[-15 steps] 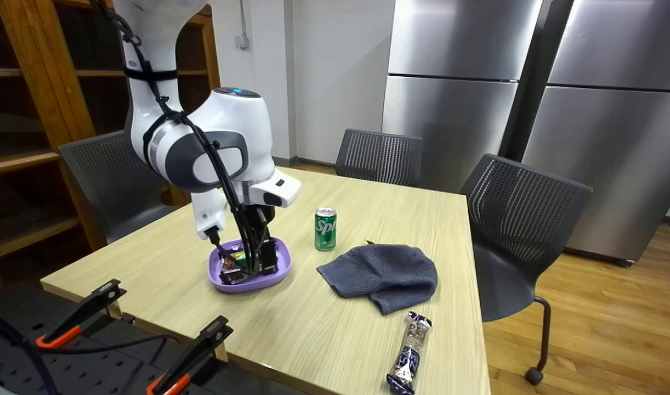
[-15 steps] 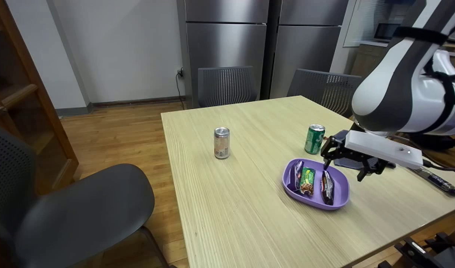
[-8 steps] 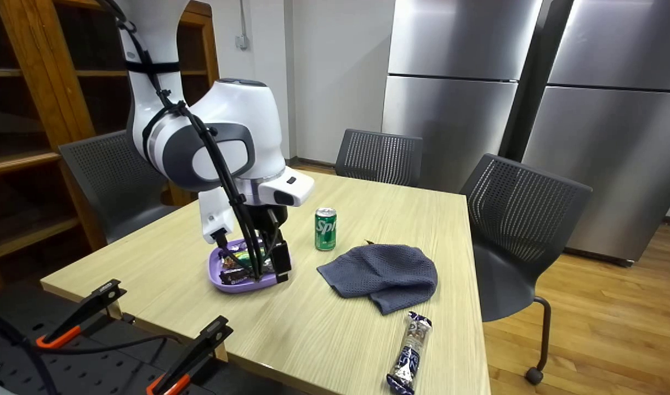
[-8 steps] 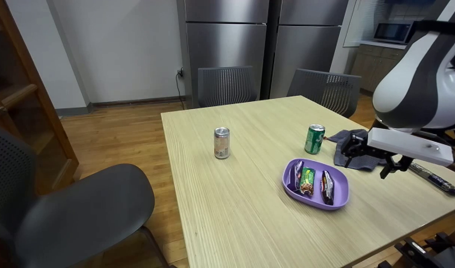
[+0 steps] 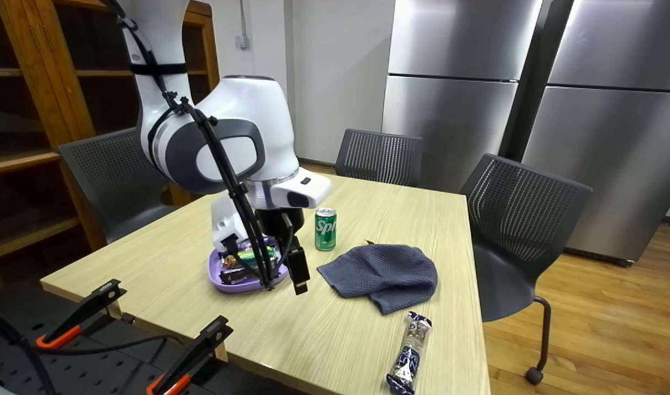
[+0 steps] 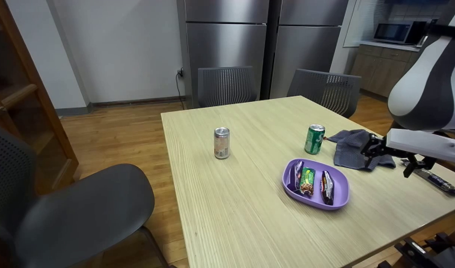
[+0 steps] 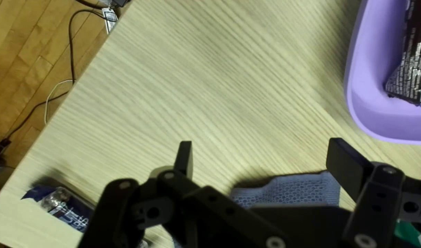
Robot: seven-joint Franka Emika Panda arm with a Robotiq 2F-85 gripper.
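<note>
Fingers [image 7: 346, 165] spread wide, empty, above tabletop [image 7: 214, 86] near the blue-gray cloth [image 5: 379, 274]; purple tray [image 7: 372, 69] left of it in both exterior views. Low descent could snag cloth; sideways drift could clip tray.

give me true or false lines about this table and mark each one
1. A green-wrapped snack lies in the purple tray. True.
2. The gripper hangs above the table. True.
3. The gripper is shut on the snack. False: it is open and empty.
4. The green can stands upright, apart from the blue-grey cloth. True.
5. Every can here is green. False: a pale can stands there too.
6. The cloth covers the tray. False: it lies on the table, outside the tray.
</note>
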